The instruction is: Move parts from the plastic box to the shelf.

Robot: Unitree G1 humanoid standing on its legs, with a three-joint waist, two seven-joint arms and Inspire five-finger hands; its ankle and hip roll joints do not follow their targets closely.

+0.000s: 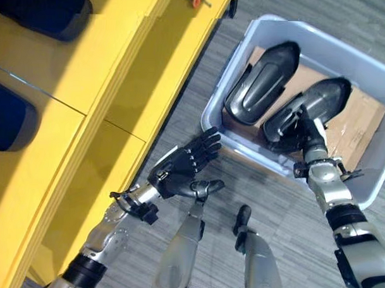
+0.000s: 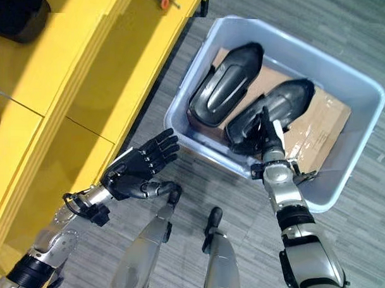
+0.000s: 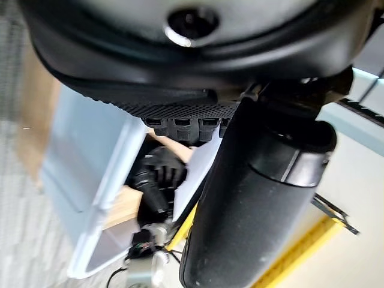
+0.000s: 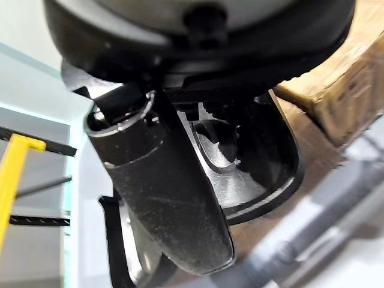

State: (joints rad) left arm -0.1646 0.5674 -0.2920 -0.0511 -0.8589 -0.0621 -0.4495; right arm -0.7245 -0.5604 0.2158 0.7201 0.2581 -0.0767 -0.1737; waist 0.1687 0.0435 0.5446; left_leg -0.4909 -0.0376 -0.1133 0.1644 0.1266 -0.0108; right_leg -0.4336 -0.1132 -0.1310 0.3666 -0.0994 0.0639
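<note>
With the right robot hand (image 2: pixel 269 135) open on the nearer dark part (image 2: pixel 271 112) inside the plastic box (image 2: pixel 363 153) and the left robot hand (image 2: pixel 138 162) hanging spread, that curved shell could slip before reaching the yellow shelf (image 2: pixel 87 77).

The left arm comes in from the lower left, bent at the elbow, its forearm angling up and to the right. The left hand (image 1: pixel 182 166) hangs in the air with palm turned inward, fingers (image 2: pixel 159 147) straight and spread, thumb stretched out to the side; it holds nothing and touches nothing. The right arm rises from the lower right, forearm nearly upright, wrist stretched forward. The right hand (image 1: pixel 310 132) reaches down ahead of it, the white cover (image 2: pixel 278 129) on the back of the hand showing. In the right wrist view its thumb (image 4: pixel 174 192) lies extended; its fingers are hidden.
</note>
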